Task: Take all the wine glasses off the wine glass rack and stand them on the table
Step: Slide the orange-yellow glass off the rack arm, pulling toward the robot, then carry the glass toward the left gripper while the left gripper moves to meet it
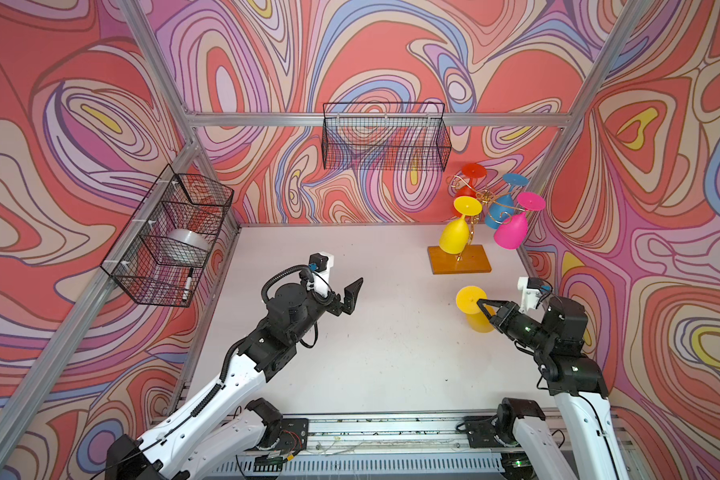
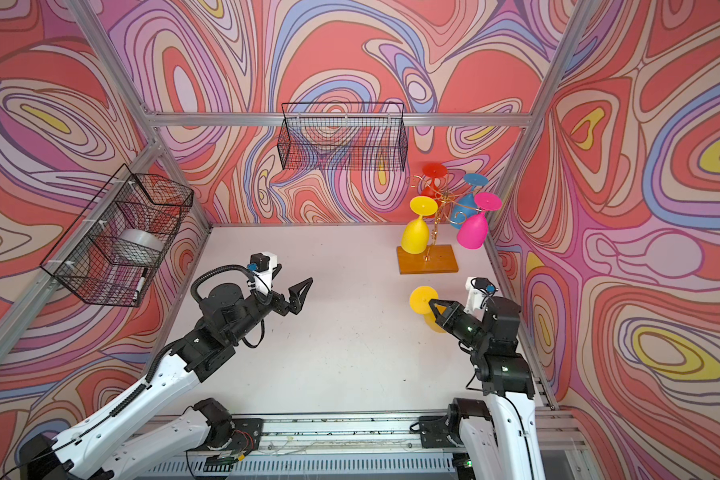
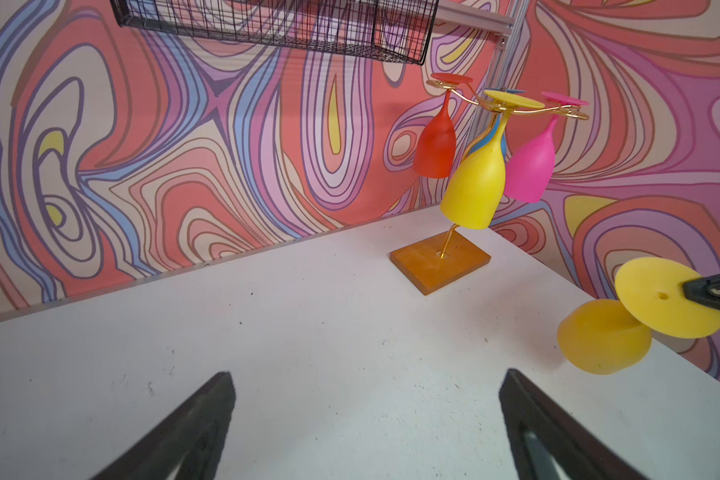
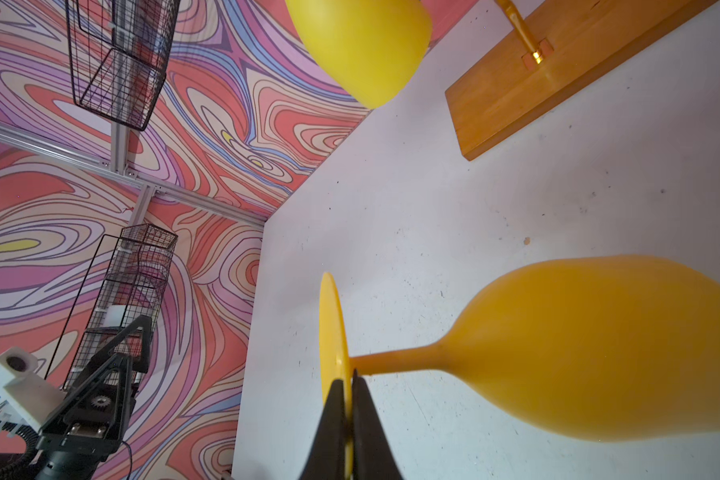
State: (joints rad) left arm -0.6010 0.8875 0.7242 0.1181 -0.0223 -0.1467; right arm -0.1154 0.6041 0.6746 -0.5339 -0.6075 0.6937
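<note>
The wine glass rack (image 1: 480, 198), gold wire on an amber base (image 1: 460, 259), stands at the table's back right in both top views. Red (image 1: 473, 171), blue (image 1: 500, 205), pink (image 1: 512, 230) and yellow (image 1: 454, 237) glasses hang from it upside down. An orange-yellow wine glass (image 1: 466, 297) is off the rack, in front of its base. My right gripper (image 1: 481, 302) is shut on the rim of its foot disc (image 4: 331, 324), and its bowl (image 4: 599, 353) tilts low over the table. My left gripper (image 1: 352, 293) hovers open and empty over the table's middle, its fingers (image 3: 208, 407) wide apart.
One black wire basket (image 1: 385, 137) hangs on the back wall. Another basket (image 1: 171, 237) on the left wall holds a tape roll (image 1: 188, 243) and a marker (image 1: 188, 284). The white table (image 1: 371, 353) ends at patterned walls close behind and right of the rack.
</note>
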